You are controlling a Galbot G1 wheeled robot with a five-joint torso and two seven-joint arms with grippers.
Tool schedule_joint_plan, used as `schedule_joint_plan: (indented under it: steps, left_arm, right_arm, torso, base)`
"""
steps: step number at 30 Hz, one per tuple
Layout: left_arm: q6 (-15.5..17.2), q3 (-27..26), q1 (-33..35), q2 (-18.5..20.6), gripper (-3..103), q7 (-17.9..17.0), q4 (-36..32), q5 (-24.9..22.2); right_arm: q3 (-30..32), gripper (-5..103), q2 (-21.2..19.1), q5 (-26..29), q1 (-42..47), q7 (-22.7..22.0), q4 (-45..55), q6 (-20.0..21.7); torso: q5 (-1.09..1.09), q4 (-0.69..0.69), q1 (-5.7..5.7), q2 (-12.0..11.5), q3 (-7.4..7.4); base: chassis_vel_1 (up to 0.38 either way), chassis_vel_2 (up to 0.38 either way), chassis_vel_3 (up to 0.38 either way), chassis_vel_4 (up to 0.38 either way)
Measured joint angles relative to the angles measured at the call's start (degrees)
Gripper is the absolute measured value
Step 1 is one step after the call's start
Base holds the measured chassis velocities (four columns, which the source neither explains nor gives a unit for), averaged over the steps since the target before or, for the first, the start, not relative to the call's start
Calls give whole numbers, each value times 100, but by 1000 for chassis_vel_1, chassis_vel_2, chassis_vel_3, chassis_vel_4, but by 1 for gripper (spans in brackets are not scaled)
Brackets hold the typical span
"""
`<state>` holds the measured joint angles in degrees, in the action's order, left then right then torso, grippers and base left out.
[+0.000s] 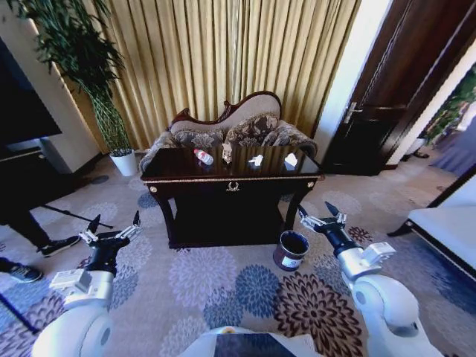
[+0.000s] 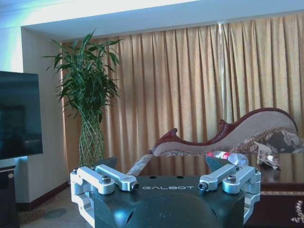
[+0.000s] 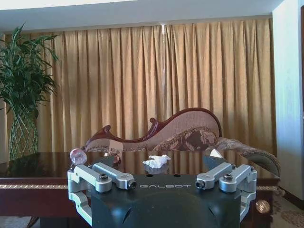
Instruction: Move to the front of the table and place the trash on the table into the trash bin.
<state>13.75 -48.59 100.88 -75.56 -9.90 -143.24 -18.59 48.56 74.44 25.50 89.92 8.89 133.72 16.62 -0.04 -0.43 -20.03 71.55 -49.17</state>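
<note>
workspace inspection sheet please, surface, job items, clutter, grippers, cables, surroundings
surface: dark glossy table, gold trim, litter on top
job's things: plastic bottle, tan wrapper, two white scraps on the tabletop; trash bin on the carpet by the table's front right leg
clutter: nothing seen
grippers: left gripper and right gripper open, empty, raised short of the table
cables: nothing seen
surroundings: sofa behind the table, curtains, potted plant, dark door
</note>
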Motion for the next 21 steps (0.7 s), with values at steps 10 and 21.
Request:
schedule_joint_plan:
  steps: [10, 21]
  left_arm:
    - [-2, 2, 11, -7, 100, 12, 0, 1]
    - [-6, 4, 22, -31, 100, 39, 0, 5]
  right_arm:
    - [-17, 100, 13, 2, 26, 20, 26, 0]
    - [-26, 100, 23, 0, 28, 30, 18, 0]
  torso:
    - [2, -2, 0, 0, 0]
    - [4, 0, 0, -1, -1]
  base:
    - [-217, 207, 225, -205]
    - [-222, 247, 236, -235]
